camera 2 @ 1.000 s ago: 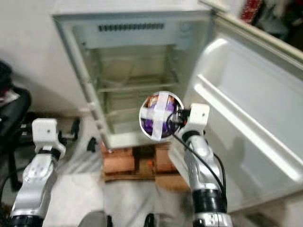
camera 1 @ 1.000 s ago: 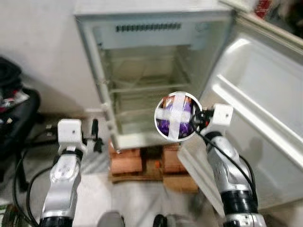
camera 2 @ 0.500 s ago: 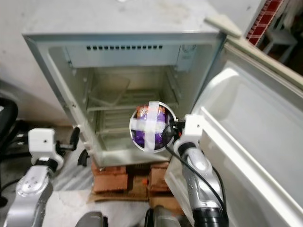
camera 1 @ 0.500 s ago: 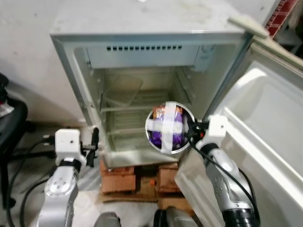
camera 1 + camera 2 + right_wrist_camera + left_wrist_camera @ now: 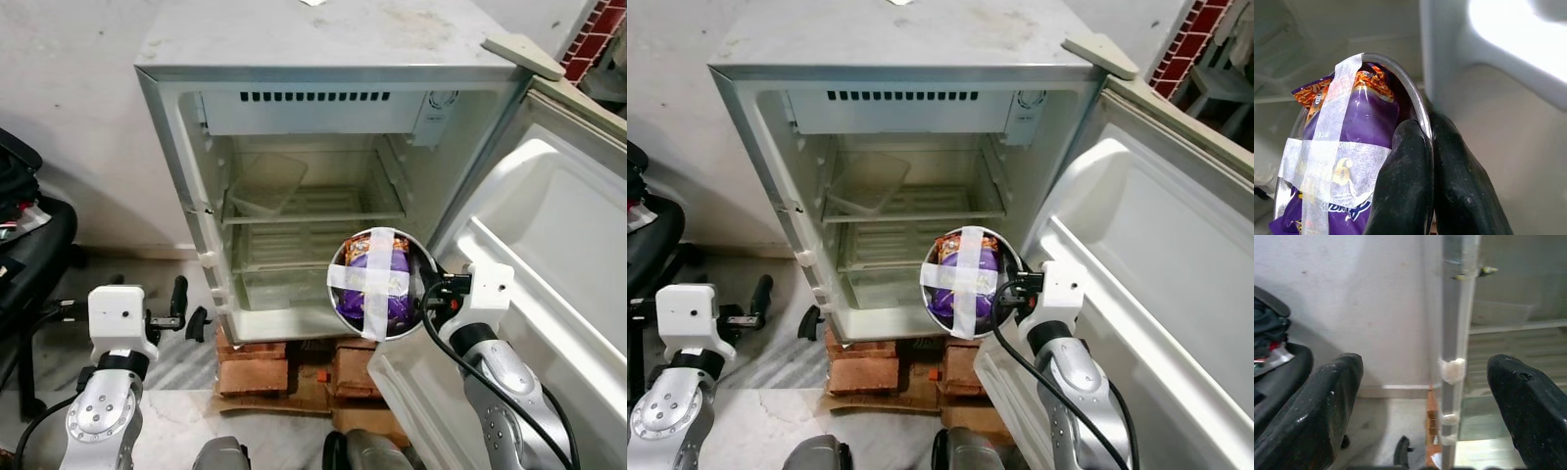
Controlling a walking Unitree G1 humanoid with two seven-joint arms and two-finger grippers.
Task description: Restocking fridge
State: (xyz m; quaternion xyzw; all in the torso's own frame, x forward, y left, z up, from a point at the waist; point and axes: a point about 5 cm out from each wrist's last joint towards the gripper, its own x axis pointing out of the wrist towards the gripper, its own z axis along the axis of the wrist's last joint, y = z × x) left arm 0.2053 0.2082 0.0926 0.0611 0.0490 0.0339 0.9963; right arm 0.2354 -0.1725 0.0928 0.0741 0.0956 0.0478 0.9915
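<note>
An open white fridge (image 5: 323,59) stands before me, its door (image 5: 558,245) swung out to the right. My right gripper (image 5: 427,294) is shut on the rim of a metal bowl (image 5: 378,284) holding a purple snack packet taped in with a white cross. The bowl hangs in front of the fridge's lower shelf. In the right wrist view the fingers (image 5: 1415,186) pinch the bowl rim (image 5: 1415,98). My left gripper (image 5: 182,299) is open, low at the left, outside the fridge's left edge. A clear plastic container (image 5: 265,186) sits on the upper shelf.
The fridge rests on bricks (image 5: 253,367) over a wooden board. A dark chair with clutter (image 5: 24,235) stands at the left by the wall. The door's inner shelf (image 5: 519,264) juts out close to my right arm.
The view has risen and sharpened, bringing the fridge's top into sight. The bowl stays in my right gripper and now sits lower, before the lower shelf. The left arm has dropped lower in view.
</note>
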